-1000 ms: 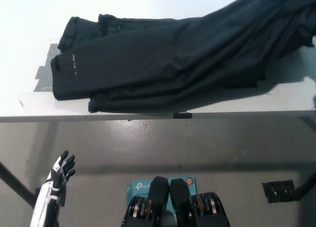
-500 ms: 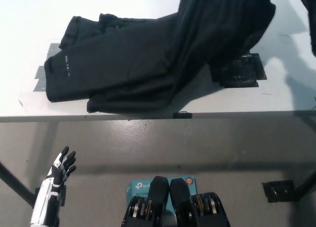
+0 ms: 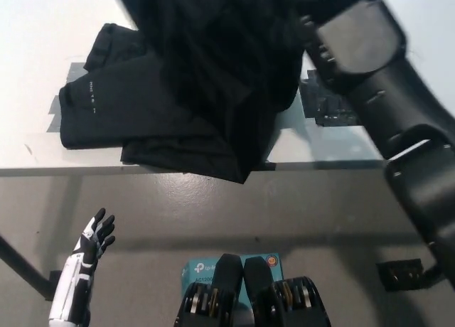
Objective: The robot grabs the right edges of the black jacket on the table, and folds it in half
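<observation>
The black jacket (image 3: 153, 103) lies on the white table (image 3: 28, 28), with its left half flat. Its right half is lifted into a hanging fold (image 3: 227, 64) that drapes over the middle and reaches the table's front edge. My black right arm (image 3: 387, 92) comes in from the bottom right and reaches up to the top of the picture. There my right hand (image 3: 320, 0) is shut on the raised cloth, and its fingers are out of view beyond the top edge. My white left hand (image 3: 92, 245) rests at the lower left, below the table edge, open and holding nothing.
A dark tape patch (image 3: 328, 103) shows on the table right of the jacket, and grey tape (image 3: 70, 74) sticks out at its left. On the floor lie a teal box (image 3: 234, 264) and a black part (image 3: 402, 274).
My right arm has swung in from the right, carrying the jacket's right half up and leftward over the middle. The tape patch beneath is uncovered. The left hand has barely moved.
</observation>
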